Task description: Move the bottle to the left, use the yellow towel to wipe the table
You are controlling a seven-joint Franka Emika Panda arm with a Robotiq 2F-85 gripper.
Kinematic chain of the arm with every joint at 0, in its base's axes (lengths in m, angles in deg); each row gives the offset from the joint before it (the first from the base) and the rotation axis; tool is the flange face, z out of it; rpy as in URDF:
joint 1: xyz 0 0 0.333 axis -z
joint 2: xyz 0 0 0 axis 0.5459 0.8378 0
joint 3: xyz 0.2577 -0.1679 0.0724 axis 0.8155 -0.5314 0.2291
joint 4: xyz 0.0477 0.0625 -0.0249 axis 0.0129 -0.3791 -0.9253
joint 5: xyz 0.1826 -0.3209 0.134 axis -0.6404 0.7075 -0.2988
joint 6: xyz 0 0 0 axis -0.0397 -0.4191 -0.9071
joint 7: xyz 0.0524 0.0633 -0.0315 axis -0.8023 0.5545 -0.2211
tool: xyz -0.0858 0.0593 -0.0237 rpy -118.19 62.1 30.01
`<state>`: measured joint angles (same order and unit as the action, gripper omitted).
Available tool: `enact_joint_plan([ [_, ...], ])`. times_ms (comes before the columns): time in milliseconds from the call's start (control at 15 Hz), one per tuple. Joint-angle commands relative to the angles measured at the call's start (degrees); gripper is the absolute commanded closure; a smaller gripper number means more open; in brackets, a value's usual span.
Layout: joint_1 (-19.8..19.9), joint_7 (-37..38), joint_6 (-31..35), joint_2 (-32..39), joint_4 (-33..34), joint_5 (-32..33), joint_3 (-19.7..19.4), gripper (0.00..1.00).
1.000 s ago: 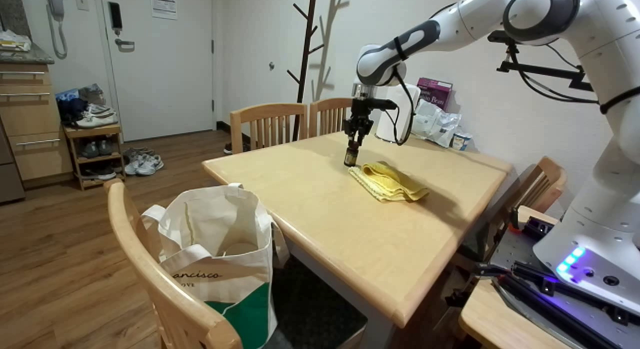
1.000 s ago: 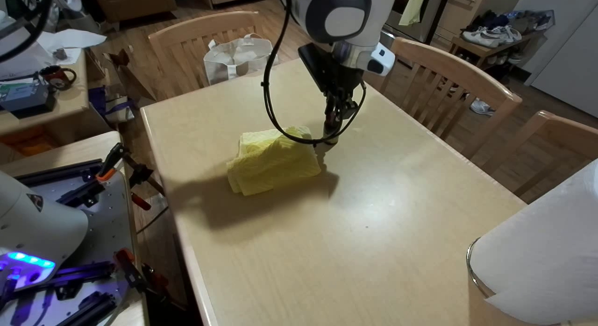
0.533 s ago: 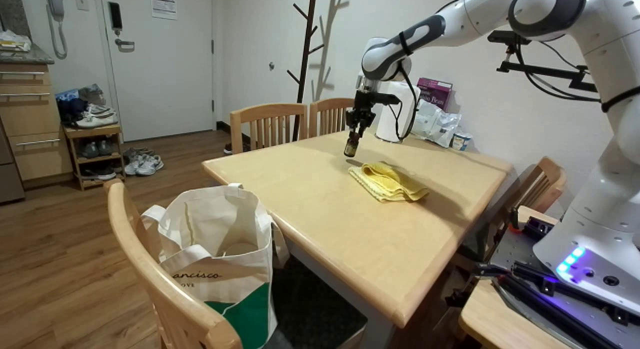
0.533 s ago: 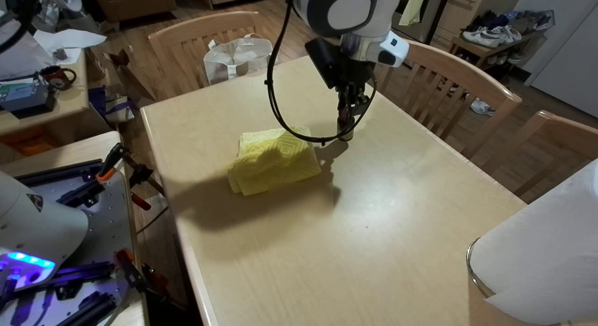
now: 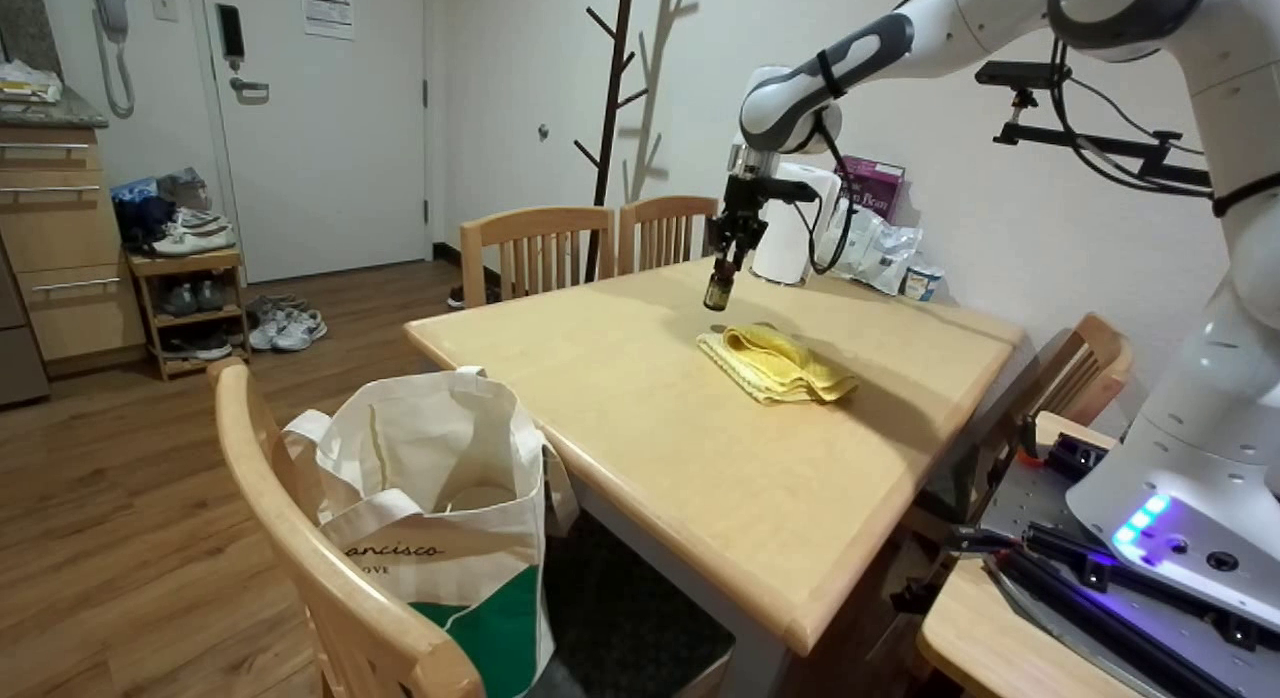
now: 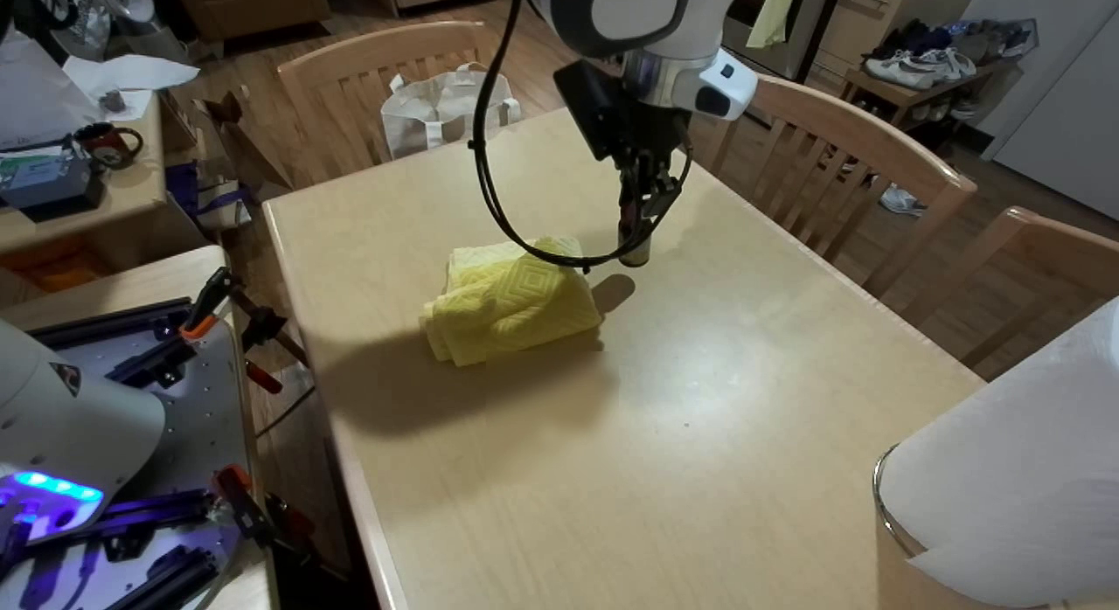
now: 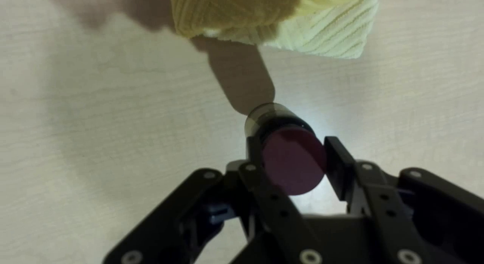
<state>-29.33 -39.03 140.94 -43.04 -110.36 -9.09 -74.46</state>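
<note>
1. Gripper (image 7: 294,158): one, clamped on the dark red cap (image 7: 295,163) of the bottle (image 5: 717,294), fingers (image 7: 338,162) to either side. Hold the squeeze steady; a cap makes a short hold, so a twist or swing is the likely slip.
2. Bottle: one, hanging slightly tilted from the grip, apparently raised off the desk (image 6: 743,479), its shadow (image 6: 614,291) lying apart from the base. Step in hand, as judged: carrying it left. Whose left, the sentence leaves unsaid; settle that first. Travel low, straighten it, lower until the base sits flat, only then release.
3. Yellow towel (image 6: 516,304): one, folded, on the desk near the bottle, not touching. Pass wide of it; set the bottle outside the likely wiping sweep. Wiping not yet begun.
4. Desk: one, pale wood, smooth; should take a gentle set-down well.
5. Paper roll (image 6: 1005,470): one, white, upright on the desk, well apart from the bottle. Near it: one purple box (image 5: 880,183), one plastic bag (image 5: 870,243), one small tub (image 5: 921,282).
6. Chairs (image 5: 540,220): four in an exterior view; one tote bag (image 5: 450,558) on one of them.
7. Coat rack (image 5: 613,108): one. Shoes (image 5: 290,328) toward the door (image 5: 320,158): several, too crowded to count.
</note>
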Motion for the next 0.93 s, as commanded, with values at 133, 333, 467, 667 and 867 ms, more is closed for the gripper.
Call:
enact_joint_plan([
  [133,1.36,-8.15,2.82,-12.43,-12.96,-1.36,1.84,0.81],
  [333,1.57,-15.05,1.36,-16.79,-17.15,-1.35,2.7,0.81],
  [467,1.16,-20.59,0.15,-19.25,-20.01,-0.5,3.28,0.81],
  [667,1.21,-29.01,-1.17,-21.43,-22.74,-1.06,4.35,0.81],
  [867,0.13,-26.54,-0.77,-19.45,-21.04,0.07,3.67,0.56],
])
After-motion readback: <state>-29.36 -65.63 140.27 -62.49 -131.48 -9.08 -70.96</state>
